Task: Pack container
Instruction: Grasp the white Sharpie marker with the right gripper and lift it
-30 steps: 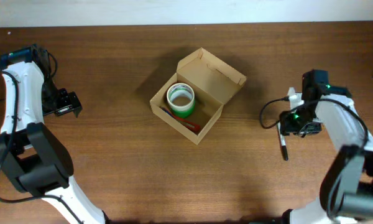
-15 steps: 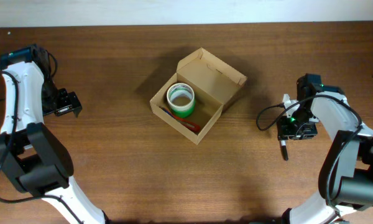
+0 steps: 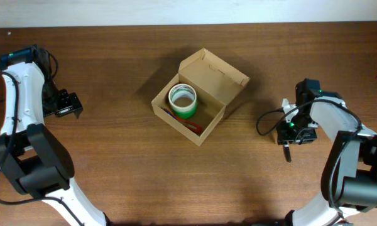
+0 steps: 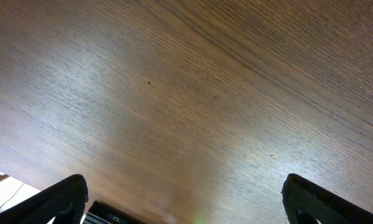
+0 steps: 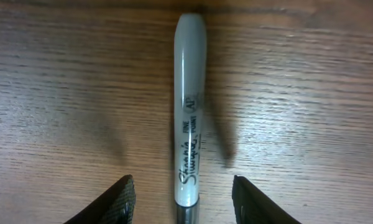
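Observation:
The tan cardboard container (image 3: 204,95) sits at the table's middle with its flap lid open toward the back right. Inside it stands a green and white tape roll (image 3: 183,100) and lies a red-handled tool (image 3: 191,126). A grey Sharpie marker (image 5: 189,112) lies on the table at the right; its dark end shows below the arm in the overhead view (image 3: 288,152). My right gripper (image 5: 183,199) is open, low over the marker, one finger on each side and not touching it. My left gripper (image 4: 186,202) is open and empty at the far left, over bare wood.
The brown wooden table (image 3: 113,169) spans the view. The right arm's cable (image 3: 264,122) loops over the table beside the gripper. The table's back edge (image 3: 113,26) meets a white wall.
My right gripper has moved left and slightly down the image, settling over the marker. The left arm, the container and its contents have not moved.

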